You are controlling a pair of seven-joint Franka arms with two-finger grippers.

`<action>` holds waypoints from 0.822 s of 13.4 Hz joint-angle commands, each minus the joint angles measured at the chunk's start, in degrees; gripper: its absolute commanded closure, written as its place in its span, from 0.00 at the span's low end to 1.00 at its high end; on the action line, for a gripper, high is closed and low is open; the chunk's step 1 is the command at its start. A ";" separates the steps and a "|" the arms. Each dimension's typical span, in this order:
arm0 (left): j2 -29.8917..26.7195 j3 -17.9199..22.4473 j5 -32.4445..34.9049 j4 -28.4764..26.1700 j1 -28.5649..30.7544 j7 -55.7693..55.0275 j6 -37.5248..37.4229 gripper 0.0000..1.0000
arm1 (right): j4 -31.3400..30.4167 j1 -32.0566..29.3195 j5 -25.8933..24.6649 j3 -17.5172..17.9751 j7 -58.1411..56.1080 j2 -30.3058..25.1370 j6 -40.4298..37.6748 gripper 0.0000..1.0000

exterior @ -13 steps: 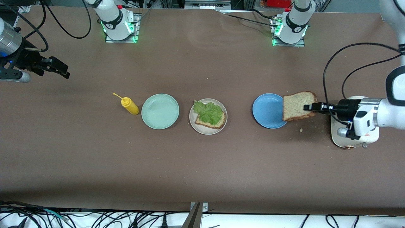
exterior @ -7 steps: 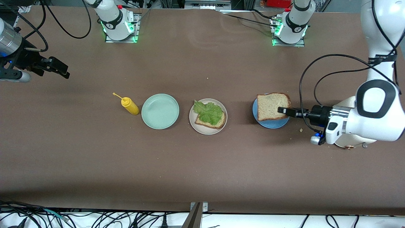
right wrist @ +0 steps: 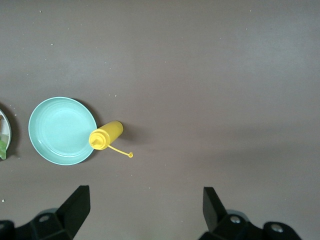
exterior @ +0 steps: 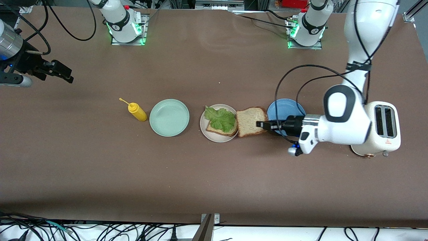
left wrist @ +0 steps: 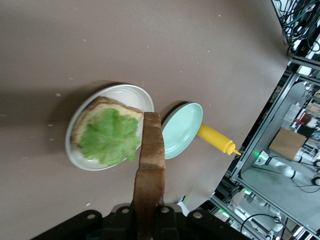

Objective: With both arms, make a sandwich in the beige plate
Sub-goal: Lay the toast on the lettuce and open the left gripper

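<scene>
Top slice coming in, sandwich nearly built!

On the bench point(exterior: 214, 174), my left gripper point(exterior: 264, 125) pinches the bread slice point(exterior: 250, 121) by one edge, just beside the beige plate point(exterior: 207, 134) holding bread and lettuce point(exterior: 220, 118); it could droop or land skewed. My right gripper point(right wrist: 145, 210) waits spread.

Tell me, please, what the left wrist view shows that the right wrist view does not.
Only the left wrist view shows the left pincer shut on the bread slice, above the beige plate holding bread and lettuce. Only the right wrist view shows the right pincer, open over bare table. Both show the mint-green plate and yellow mustard bottle.
</scene>
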 commanded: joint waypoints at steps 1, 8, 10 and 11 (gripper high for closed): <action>-0.56 0.86 -4.61 -2.34 -4.06 0.62 5.33 1.00 | 1.15 -0.30 -0.13 0.16 0.29 0.48 -0.38 0.00; 3.30 0.86 -8.57 -3.84 -9.95 11.76 12.54 1.00 | 1.15 -0.39 -0.13 0.07 0.29 0.74 -0.65 0.00; 4.19 0.86 -8.66 -4.28 -11.19 12.66 15.36 1.00 | 1.15 -0.48 -0.13 0.07 0.29 0.74 -0.65 0.00; 4.71 0.86 -8.66 -4.19 -11.45 12.66 15.46 1.00 | 1.15 -0.39 -0.13 0.07 0.29 0.74 -0.65 0.00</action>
